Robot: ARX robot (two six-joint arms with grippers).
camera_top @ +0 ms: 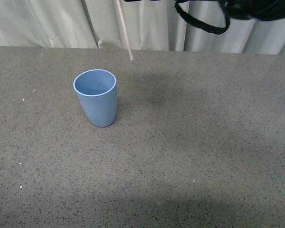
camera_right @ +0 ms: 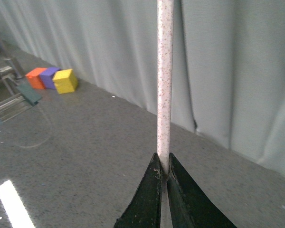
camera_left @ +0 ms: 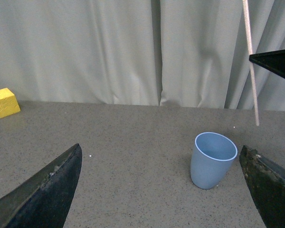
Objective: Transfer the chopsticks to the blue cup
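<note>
Right claw (camera_right: pixel 164 164), right wrist view: jaws pinched tight on the chopsticks (camera_right: pixel 165 71), stick upright. Left wrist view: left claw (camera_left: pixel 160 147) spread wide, gripping nothing; blue cup (camera_left: pixel 213 160) upright on the table (camera_left: pixel 133 133) between its fingers; stick hangs high, tip outside the rim. Front view: cup mid-table, stick tip in the air behind it, slightly to its right, not inside.

The chopsticks (camera_top: pixel 125 29) hang above the table (camera_top: pixel 204 142), right of the cup (camera_top: pixel 96 97).
</note>
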